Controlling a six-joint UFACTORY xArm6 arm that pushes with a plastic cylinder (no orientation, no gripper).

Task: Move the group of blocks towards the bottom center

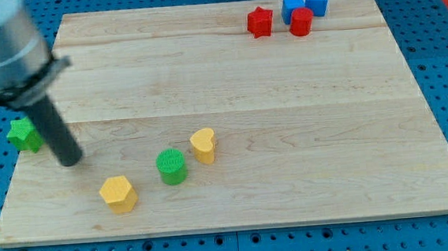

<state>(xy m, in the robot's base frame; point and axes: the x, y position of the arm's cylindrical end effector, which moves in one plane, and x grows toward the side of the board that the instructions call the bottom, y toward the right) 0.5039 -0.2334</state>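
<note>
Nearest the view's bottom sits the yellow hexagonal block (118, 194), with the green cylinder (171, 165) and the yellow heart (203, 145) strung up and to its right. That loose group lies low on the wooden board (288, 137), left of centre, its long axis slanting from lower left to upper right. Judging by this, it is partly placed and needs nudging rightward. I have no fingers to spread or pinch; my tip (69, 161) is in motion, left of the yellow hexagon, just beside the green star (24, 135). Far off, top right, cluster the red star (259, 22), red cylinder (301, 22) and two blue blocks (305, 5).
</note>
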